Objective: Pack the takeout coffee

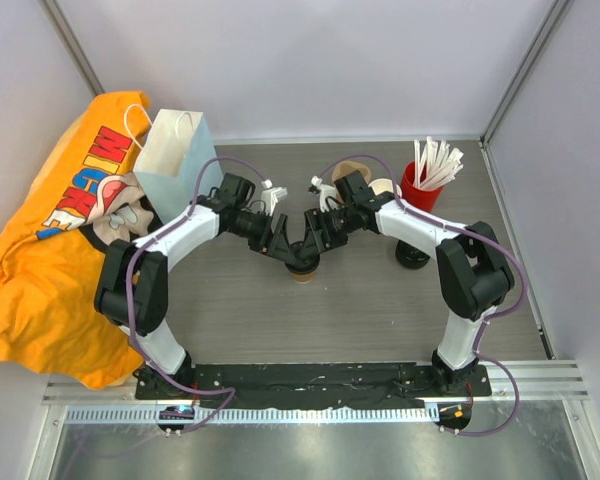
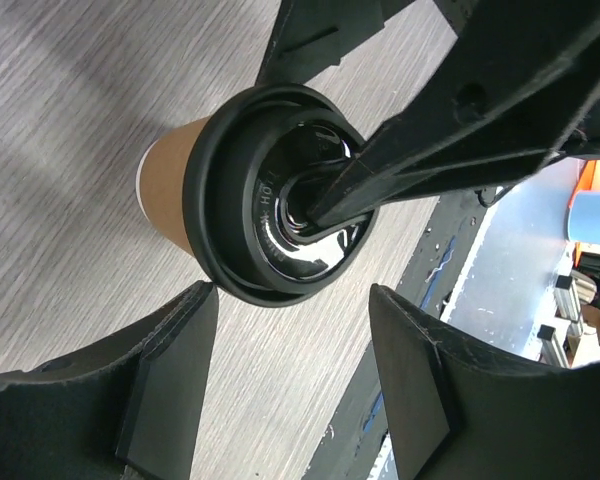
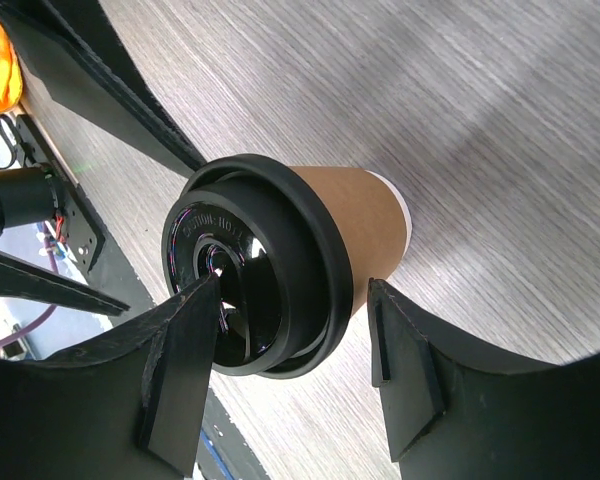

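The takeout coffee [image 1: 302,268] is a brown paper cup with a black lid, standing mid-table between both grippers. In the left wrist view the coffee [image 2: 180,190] lies just past my left gripper [image 2: 290,335], whose jaws are open and hold nothing. In the right wrist view the coffee [image 3: 365,225] sits by my right gripper [image 3: 290,290], which is open. One of its fingers [image 3: 185,360] lies over the lid's centre recess. The other stands beside the cup wall with a gap. From above, the left gripper [image 1: 283,250] and the right gripper [image 1: 317,240] meet over the lid.
A white paper bag [image 1: 175,155] stands at the back left against an orange cloth [image 1: 40,270]. At the back right are a red cup of white sticks [image 1: 421,186], brown cups [image 1: 352,168] and a black lid [image 1: 412,257].
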{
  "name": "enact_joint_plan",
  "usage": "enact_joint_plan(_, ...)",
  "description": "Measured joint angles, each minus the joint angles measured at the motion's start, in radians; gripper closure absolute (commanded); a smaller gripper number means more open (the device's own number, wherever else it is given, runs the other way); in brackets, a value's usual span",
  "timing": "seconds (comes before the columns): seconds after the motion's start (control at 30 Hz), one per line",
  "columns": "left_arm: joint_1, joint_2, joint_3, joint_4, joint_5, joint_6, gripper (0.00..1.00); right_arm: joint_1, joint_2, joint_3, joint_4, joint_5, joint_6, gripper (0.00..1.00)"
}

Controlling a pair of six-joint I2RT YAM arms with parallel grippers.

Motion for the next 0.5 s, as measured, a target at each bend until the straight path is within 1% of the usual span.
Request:
enact_joint_plan(0.07, 0.003, 0.0, 0.005, -0.004, 0.007, 0.004, 0.34, 0.0, -0.003, 0.0, -0.001, 0.005, -0.004, 0.32)
enact_joint_plan(0.1, 0.005, 0.0, 0.006, -0.007, 0.01, 0.006, 0.34, 0.0, -0.004, 0.0, -0.002, 0.008, -0.006, 0.28)
enact_joint_plan(0.2, 0.011, -0.001, 0.007, -0.011, 0.018, 0.008, 0.34, 0.0, -0.014, 0.002, -0.019, 0.03, -0.023, 0.2)
enact_joint_plan(0.37, 0.023, -0.003, 0.005, -0.013, 0.028, 0.01, 0.33, -0.003, -0.039, 0.025, -0.066, 0.064, -0.058, 0.13)
enact_joint_plan(0.5, 0.031, -0.013, -0.002, -0.012, 0.036, 0.008, 0.33, -0.018, -0.076, 0.052, -0.101, 0.08, -0.094, 0.03)
